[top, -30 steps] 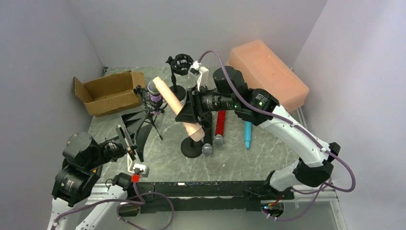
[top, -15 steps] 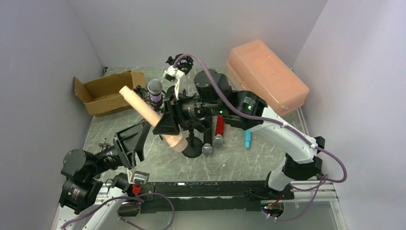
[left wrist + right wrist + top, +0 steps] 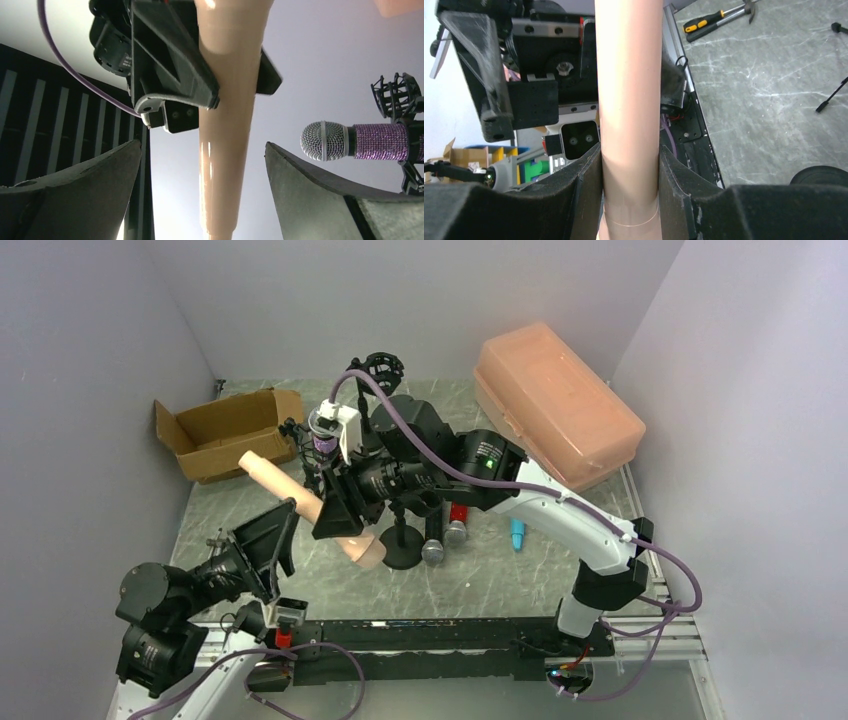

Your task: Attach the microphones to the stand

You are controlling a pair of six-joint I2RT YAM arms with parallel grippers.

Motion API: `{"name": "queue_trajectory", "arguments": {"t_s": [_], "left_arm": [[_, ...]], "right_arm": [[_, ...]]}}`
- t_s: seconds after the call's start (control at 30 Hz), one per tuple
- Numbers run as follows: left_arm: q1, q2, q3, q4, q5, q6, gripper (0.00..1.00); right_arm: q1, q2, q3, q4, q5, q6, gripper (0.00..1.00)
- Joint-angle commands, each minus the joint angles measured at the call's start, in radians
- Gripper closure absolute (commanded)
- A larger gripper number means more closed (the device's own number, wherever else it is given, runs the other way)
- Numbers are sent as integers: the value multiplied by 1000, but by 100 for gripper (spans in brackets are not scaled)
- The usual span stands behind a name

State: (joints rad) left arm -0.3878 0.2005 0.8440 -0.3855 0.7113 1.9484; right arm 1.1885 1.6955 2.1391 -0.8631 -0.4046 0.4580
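Observation:
My right gripper (image 3: 338,512) is shut on the peach-beige microphone (image 3: 300,498) and holds it tilted in the air, left of the round-base stand (image 3: 402,552). In the right wrist view the fingers (image 3: 586,172) clamp the microphone's shaft (image 3: 629,100). My left gripper (image 3: 278,542) is open just beside it. In the left wrist view the microphone (image 3: 227,150) hangs between the spread fingers (image 3: 320,195) without touching them. The purple microphone (image 3: 322,432) sits in a tripod stand and also shows in the left wrist view (image 3: 360,142). The red (image 3: 459,502), black (image 3: 432,548) and light blue (image 3: 518,534) microphones lie on the table.
An open cardboard box (image 3: 225,432) stands at the back left. A peach plastic bin (image 3: 555,400) is at the back right. A shock-mount stand (image 3: 383,370) is at the back centre. A screwdriver (image 3: 711,21) lies on the table.
My right arm has swung left and nearer with the peach-beige microphone, bringing it in front of my left gripper. My left gripper has tipped upward beside it and stays open.

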Motion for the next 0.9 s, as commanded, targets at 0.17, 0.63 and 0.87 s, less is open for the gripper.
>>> {"name": "queue_trajectory", "arguments": {"t_s": [0.17,0.63,0.87], "left_arm": [[-3,107,87,36,-121,-55,10],[-3,87,119,-103,-160,-205,100],[-3,190,297,-207,-217,-955,100]], "right_arm": [[17,39,72,-66,-30,-44,100],[8,53,227,-54,80,-102,41],[0,-158,153,59,345,-248,0]]}}
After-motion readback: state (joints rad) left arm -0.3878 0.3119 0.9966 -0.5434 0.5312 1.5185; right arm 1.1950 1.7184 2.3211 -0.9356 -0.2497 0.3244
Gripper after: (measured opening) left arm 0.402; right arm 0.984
